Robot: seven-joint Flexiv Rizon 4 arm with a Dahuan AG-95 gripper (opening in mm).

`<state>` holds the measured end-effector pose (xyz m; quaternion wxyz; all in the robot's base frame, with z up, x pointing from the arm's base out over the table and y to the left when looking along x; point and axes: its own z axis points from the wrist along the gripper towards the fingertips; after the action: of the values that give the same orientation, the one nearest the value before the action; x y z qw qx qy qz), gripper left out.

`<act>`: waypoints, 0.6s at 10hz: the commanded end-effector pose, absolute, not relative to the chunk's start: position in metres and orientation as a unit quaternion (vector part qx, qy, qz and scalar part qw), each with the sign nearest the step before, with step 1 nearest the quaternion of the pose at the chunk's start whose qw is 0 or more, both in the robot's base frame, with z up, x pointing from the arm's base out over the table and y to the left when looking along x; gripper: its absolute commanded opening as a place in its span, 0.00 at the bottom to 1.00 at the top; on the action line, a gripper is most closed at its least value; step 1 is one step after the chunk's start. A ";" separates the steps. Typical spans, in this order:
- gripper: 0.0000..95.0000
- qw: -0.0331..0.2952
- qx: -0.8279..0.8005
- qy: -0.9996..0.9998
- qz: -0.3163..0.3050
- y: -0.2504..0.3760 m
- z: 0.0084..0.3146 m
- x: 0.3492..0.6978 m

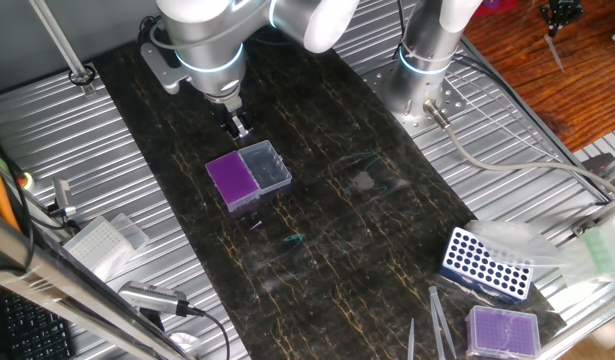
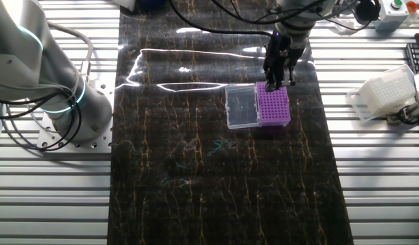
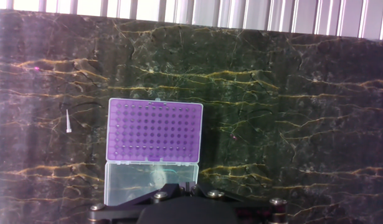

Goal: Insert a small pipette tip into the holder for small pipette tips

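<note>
The square purple gridded plastic holder (image 3: 154, 133), its clear lid panel (image 3: 151, 182) alongside, sits directly beneath the two-finger gripper (image 1: 238, 126). The gripper's jaws are shut and carry nothing. The slender translucent tapered pipette tip (image 3: 66, 121) lies left of the gripper in the hand view, well apart, its long axis roughly parallel to the holder's side.

The arm reaches straight down, its jaws pointing at the table, apparently empty.

Blue rack (image 1: 487, 264), lidless purple box (image 1: 503, 331), grey tweezers (image 1: 439, 322).
</note>
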<state>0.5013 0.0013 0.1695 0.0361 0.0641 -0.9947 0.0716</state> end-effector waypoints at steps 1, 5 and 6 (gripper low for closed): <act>0.00 0.036 0.061 -0.995 0.072 0.001 0.170 0.501; 0.00 0.036 0.059 -0.995 0.071 0.001 0.170 0.501; 0.00 0.036 0.058 -0.995 0.071 0.001 0.170 0.501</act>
<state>0.5012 0.0014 0.1690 0.0358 0.0579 -0.9951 0.0710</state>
